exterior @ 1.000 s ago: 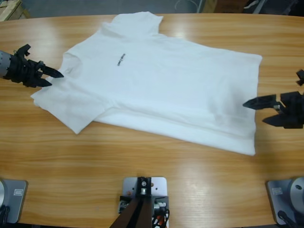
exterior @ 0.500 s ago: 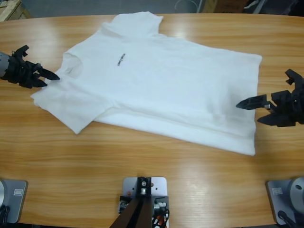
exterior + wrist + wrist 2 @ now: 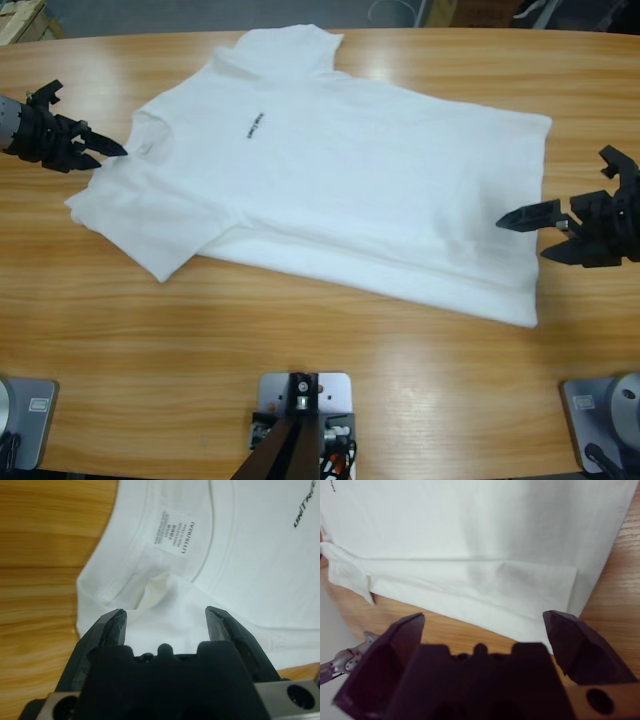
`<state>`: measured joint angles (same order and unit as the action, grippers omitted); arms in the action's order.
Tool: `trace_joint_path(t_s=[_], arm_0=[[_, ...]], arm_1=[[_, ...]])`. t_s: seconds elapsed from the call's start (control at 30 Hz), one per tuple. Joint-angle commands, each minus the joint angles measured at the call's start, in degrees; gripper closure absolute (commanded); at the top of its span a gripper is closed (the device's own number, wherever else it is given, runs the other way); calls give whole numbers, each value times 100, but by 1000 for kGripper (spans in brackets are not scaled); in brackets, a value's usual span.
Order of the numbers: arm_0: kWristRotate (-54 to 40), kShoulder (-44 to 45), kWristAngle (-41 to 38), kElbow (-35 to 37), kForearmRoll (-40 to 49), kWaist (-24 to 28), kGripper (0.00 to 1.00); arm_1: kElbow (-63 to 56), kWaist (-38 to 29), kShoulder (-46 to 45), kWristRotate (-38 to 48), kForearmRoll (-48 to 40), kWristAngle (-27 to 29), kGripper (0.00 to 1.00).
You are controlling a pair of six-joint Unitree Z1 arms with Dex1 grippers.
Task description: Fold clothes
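The left gripper (image 3: 95, 148), jaws parted and empty, sat at the collar of the plain white short-sleeved cotton T-shirt (image 3: 330, 170) (spread lengthwise along the wooden table (image 3: 330, 350)), while the right gripper (image 3: 540, 232) gaped wide at its hem.

Both arms end in silver wrists, black gripper bodies, tapering black jaws.

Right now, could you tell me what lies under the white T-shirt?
The T-shirt lies spread on the wooden table, which shows around most of it. One long side is folded over, so cloth lies beneath that flap. Whatever else the fabric covers cannot be seen.
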<state>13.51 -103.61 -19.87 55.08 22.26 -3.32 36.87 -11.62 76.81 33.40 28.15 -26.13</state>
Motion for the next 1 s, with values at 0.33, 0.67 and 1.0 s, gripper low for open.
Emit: trace_joint_path(t_s=[0.33,0.67,1.0], arm_0=[[-59,-694,-219,161,76,-165,415],[-75,-736,-305,208,76,-169,1000],[-138,-757,-359,196,83,-169,1000]], arm_1=[[-13,-60,132,-61,15,57,41],[-40,-60,109,-70,23,46,46],[-40,-60,106,-70,31,46,46]])
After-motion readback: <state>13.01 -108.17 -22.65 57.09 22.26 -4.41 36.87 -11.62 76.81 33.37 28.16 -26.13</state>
